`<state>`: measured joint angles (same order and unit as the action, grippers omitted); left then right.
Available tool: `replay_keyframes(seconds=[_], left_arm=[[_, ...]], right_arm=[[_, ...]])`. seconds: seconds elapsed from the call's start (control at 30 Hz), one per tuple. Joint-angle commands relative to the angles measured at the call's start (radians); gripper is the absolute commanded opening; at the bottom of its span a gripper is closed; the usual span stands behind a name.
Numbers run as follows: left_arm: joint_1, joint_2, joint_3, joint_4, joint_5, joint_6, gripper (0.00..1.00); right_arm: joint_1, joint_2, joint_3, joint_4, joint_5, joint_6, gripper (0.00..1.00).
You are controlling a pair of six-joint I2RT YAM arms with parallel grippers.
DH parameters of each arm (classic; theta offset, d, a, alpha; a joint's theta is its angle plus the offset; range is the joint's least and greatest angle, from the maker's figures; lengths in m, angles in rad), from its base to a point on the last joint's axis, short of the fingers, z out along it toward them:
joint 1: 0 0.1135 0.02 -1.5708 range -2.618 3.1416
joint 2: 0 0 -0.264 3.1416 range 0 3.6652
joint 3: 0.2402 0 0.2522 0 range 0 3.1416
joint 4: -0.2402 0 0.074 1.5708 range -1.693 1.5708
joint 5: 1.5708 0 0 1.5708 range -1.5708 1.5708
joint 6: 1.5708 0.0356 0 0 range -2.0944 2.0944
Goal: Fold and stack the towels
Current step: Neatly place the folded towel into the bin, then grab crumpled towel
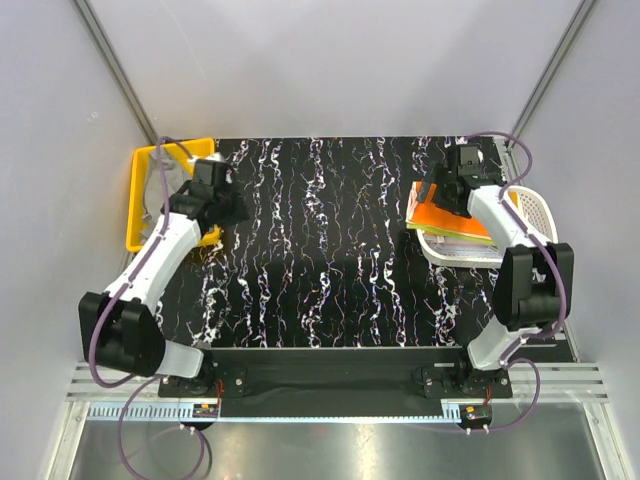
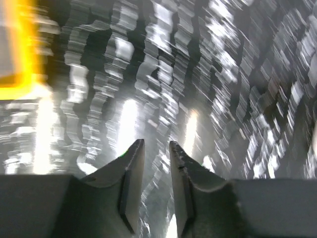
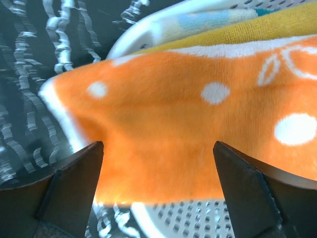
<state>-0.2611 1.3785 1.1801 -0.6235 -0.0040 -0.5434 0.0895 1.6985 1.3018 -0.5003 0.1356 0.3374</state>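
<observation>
A stack of folded towels lies on the white basket (image 1: 532,208) at the right. On top is an orange towel (image 1: 452,219) with white dots (image 3: 163,114), over a yellow towel (image 3: 237,29) and a pale blue-white one (image 3: 208,20). My right gripper (image 1: 440,195) (image 3: 157,144) hovers wide open just over the orange towel's left end, holding nothing. A grey towel (image 1: 165,188) lies crumpled in the yellow bin (image 1: 135,205) at the left. My left gripper (image 1: 232,208) (image 2: 156,143) is over the table beside that bin, its fingers a little apart with nothing between them.
The table top (image 1: 330,250) is black with white marbling. The yellow bin's corner (image 2: 20,84) shows blurred at the left wrist view's upper left. The basket's perforated floor (image 3: 198,218) shows below the orange towel. Grey walls close in the back and sides.
</observation>
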Motion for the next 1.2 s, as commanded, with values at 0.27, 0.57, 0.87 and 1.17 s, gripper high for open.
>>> replay_keyframes(seconds=[0.27,0.57,0.87,1.17], left_arm=[[0.235,0.229,0.153,-0.031,-0.49,-0.17,0.5],[0.367,0.557,0.355,-0.097,-0.553,-0.182,0.64],[0.407,0.714,0.458,-0.144,-0.492,-0.205,0.36],[0.402,0.51,0.506,-0.107,-0.441,-0.144,0.0]], right_arm=[[0.214,-0.211,0.175,-0.058,-0.068,0.049,1.0],[0.297,-0.188,0.134,-0.006,-0.113,0.031,1.0],[0.296,-0.184,0.096,0.019,-0.114,0.012,1.0],[0.299,-0.186,0.109,0.019,-0.114,0.009,1.0]])
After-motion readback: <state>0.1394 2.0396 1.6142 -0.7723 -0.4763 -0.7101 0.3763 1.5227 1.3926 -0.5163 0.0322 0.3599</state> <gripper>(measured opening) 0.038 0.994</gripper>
